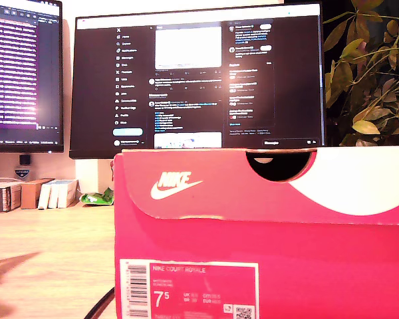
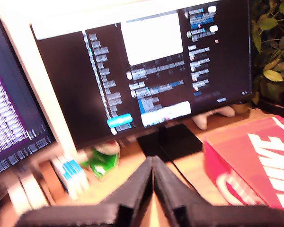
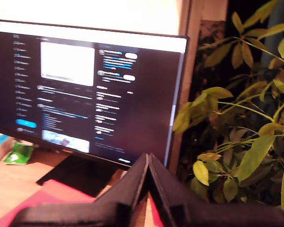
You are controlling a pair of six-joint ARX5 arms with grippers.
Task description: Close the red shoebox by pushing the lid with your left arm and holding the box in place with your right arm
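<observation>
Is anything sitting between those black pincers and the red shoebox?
Nothing visible does. My first gripper hangs shut over bare desk with the red shoebox just beside it. My second gripper is also shut, with a red surface, apparently the box, directly beneath it.

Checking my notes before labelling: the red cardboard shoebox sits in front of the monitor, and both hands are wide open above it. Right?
Not quite: both hands are shut, my first hand and my second hand, per both wrist views. The red cardboard shoebox does sit before the monitor.
</observation>
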